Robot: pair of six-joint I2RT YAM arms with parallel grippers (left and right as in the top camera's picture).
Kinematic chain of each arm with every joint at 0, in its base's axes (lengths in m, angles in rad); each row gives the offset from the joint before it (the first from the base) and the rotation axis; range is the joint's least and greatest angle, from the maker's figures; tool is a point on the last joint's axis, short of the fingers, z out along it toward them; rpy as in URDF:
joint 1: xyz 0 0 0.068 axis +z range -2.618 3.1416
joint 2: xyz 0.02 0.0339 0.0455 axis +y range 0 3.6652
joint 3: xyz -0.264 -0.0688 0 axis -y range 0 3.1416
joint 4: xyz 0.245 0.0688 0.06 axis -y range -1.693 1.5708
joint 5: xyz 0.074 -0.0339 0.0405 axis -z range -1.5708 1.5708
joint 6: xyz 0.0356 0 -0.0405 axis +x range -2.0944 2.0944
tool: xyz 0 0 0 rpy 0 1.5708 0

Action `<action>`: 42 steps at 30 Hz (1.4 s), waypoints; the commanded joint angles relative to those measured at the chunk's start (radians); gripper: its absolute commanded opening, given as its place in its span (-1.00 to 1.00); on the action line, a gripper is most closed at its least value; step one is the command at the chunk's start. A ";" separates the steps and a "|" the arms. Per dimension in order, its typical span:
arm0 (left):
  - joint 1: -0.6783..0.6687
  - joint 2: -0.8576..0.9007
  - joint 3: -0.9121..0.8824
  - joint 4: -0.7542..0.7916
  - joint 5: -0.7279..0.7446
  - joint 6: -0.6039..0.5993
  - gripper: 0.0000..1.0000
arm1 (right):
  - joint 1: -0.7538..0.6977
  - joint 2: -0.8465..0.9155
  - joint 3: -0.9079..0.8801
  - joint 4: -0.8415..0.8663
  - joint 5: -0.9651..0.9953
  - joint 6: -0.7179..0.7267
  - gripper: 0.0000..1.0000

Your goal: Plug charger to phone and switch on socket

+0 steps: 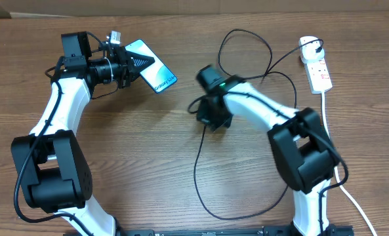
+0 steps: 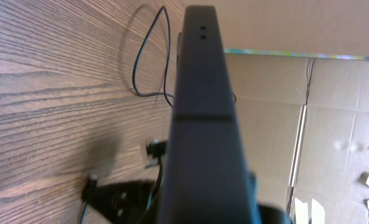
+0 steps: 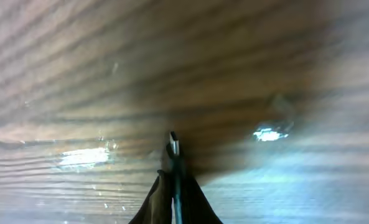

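Evidently left end effector (image 1: 136, 65) clamps phone (image 1: 159, 76); right end effector (image 3: 174, 179) pinches charger (image 3: 174, 147) tip, blurred.

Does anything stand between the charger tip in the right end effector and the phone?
Nothing visible: only bare table lies between the charger tip, pinched in the right end effector, and the phone held by the left end effector.

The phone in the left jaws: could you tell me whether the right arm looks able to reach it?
Probably yes: the phone juts from the left jaws toward the right arm, with only tabletop between. The charger cable trails behind and below that arm, not across the way.
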 commanded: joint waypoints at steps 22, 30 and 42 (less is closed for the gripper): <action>-0.008 -0.025 0.011 0.005 0.069 0.003 -0.92 | -0.293 -0.053 -0.005 -0.269 -1.307 -0.837 -0.93; -0.071 -0.025 0.011 0.006 0.114 -0.056 -0.92 | -0.253 -0.055 -0.004 -0.581 -1.392 -1.188 -0.93; -0.155 -0.025 0.011 0.013 0.129 -0.183 -0.92 | -0.263 -0.093 0.005 -0.841 -1.396 -1.474 -0.93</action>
